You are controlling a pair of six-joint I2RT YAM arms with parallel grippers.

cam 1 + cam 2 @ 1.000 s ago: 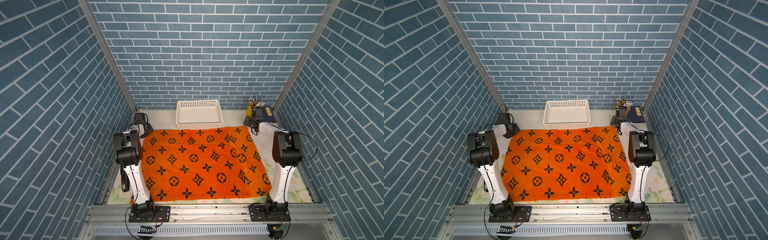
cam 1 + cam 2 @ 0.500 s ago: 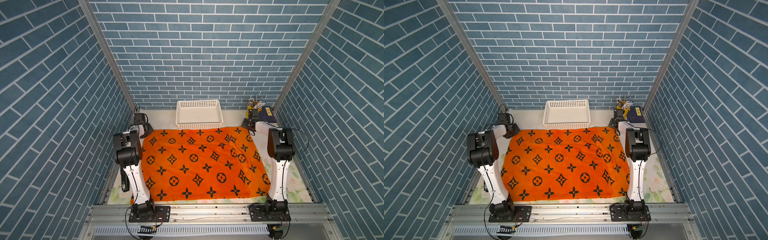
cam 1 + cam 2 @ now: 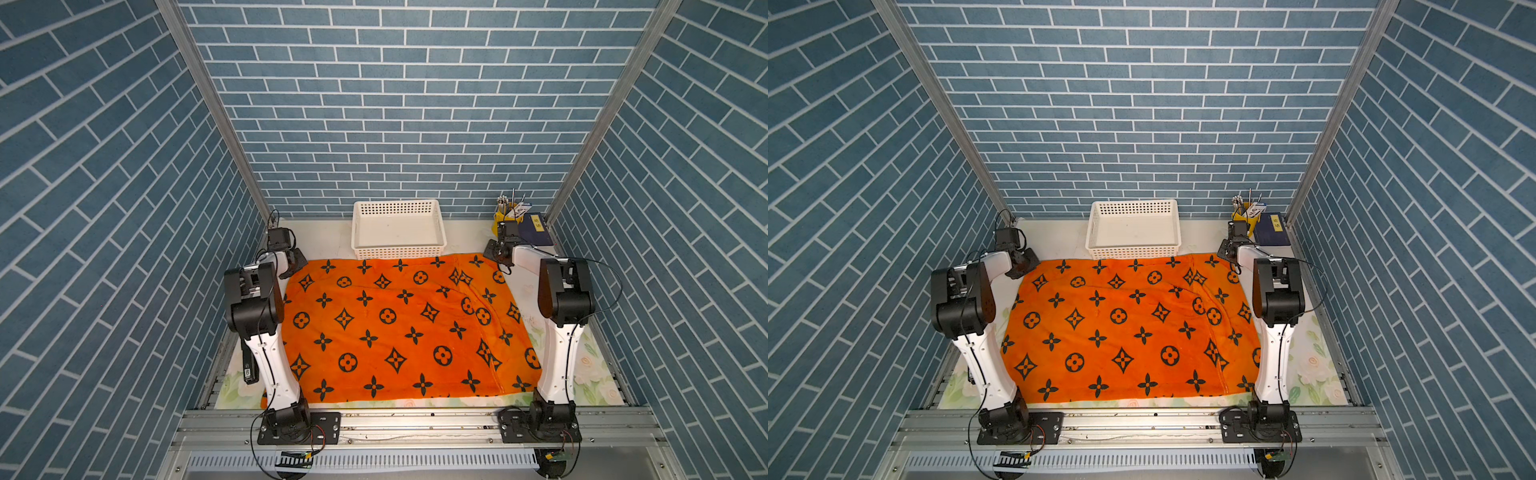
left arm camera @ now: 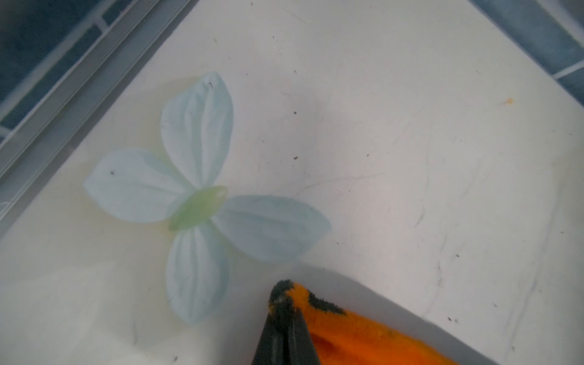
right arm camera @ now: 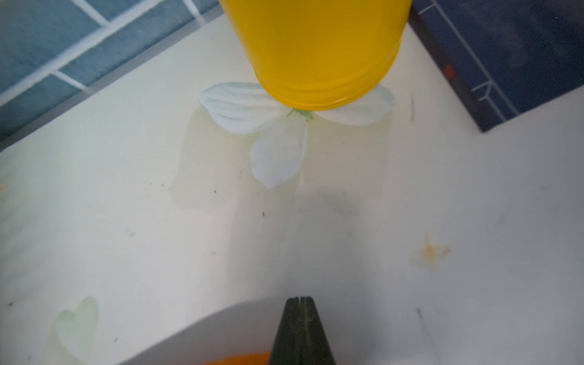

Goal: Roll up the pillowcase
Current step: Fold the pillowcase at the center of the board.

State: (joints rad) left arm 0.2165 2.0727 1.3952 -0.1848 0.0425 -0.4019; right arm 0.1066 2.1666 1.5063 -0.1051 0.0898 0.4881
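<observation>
blue-tiled walls enclose tabletop (image 3: 320, 239); soft, limp pillowcase (image 3: 399, 328) lies flat. left pincer (image 4: 282, 300) clamps its far corner; right pincer (image 5: 299, 301) closed at opposite corner, grip unconfirmed.

white basket (image 3: 398, 230), yellow cup (image 5: 319, 53), dark book (image 3: 536, 235)

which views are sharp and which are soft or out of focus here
In both top views the pillowcase print is crisp, with evenly lit walls. In the left wrist view the left gripper tips blur up close. In the right wrist view the yellow cup is soft and glows bright.
</observation>
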